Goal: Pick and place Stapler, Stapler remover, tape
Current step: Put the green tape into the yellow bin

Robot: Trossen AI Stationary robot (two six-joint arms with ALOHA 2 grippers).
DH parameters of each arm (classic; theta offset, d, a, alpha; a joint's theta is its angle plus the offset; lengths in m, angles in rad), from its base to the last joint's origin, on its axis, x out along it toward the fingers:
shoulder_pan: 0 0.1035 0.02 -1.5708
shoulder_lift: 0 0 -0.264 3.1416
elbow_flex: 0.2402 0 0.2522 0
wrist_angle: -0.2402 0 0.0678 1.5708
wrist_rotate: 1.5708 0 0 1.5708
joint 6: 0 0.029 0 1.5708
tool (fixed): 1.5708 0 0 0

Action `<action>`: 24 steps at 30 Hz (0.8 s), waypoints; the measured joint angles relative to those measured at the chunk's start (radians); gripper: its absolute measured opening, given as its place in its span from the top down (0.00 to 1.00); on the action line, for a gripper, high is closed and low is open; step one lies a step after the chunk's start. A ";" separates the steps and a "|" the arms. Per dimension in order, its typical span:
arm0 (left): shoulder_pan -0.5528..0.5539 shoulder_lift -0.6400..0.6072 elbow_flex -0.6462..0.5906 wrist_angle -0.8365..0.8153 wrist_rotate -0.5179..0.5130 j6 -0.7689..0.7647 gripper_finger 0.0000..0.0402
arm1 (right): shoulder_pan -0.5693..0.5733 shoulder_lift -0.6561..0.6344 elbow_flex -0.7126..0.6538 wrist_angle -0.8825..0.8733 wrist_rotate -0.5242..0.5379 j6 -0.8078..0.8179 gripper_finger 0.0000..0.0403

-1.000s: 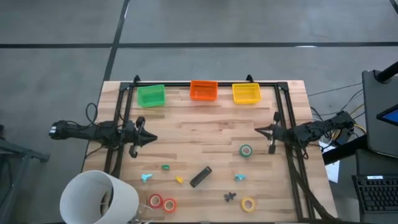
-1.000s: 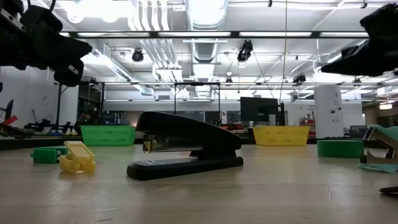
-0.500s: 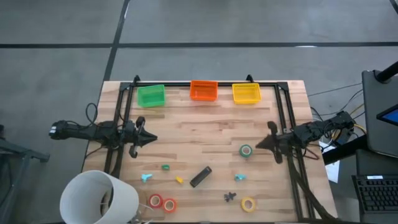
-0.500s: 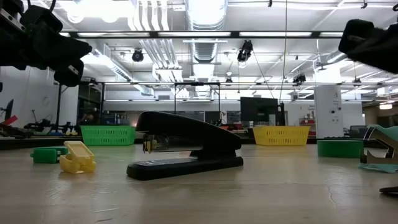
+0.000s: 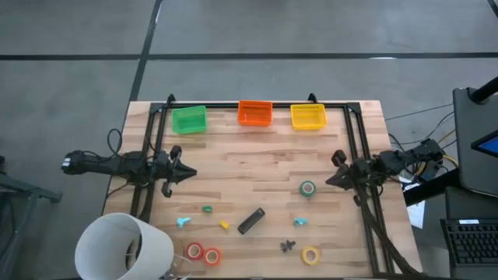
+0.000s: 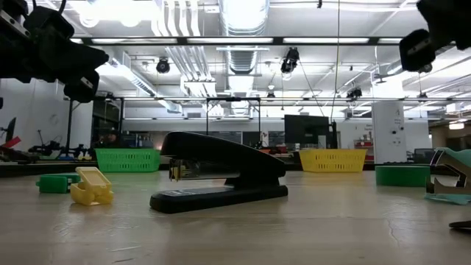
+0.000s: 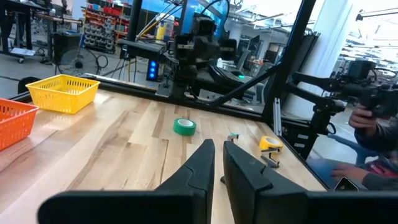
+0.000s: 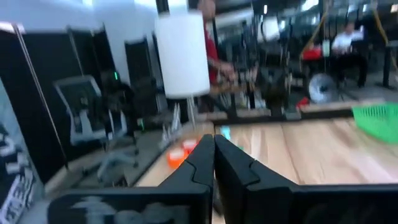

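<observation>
1. Near the front edge of the worktop (image 5: 257, 171), the stapler (image 5: 250, 221) lies flat.
2. Green tape (image 5: 308, 188) sits close to the right edge.
3. Right claw (image 5: 330, 180) hangs just beside the green tape, clenched and holding nothing.
4. Left claw (image 5: 191, 173) waits by the left edge, clenched too.

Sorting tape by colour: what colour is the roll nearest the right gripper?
Green; the tape roll shows best in the high view.

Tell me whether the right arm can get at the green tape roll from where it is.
Probably yes. The right claw hangs just beside the green tape roll, with bare table between them and nothing stacked on the roll.
</observation>
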 joint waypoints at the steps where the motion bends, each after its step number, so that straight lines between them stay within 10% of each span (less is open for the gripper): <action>1: 0.000 0.000 0.000 0.000 0.000 0.000 0.91 | 0.000 0.003 -0.006 0.033 0.000 0.002 0.98; 24: 0.000 0.000 0.000 -0.001 -0.002 0.000 0.91 | -0.020 0.608 0.022 0.216 0.258 0.469 0.97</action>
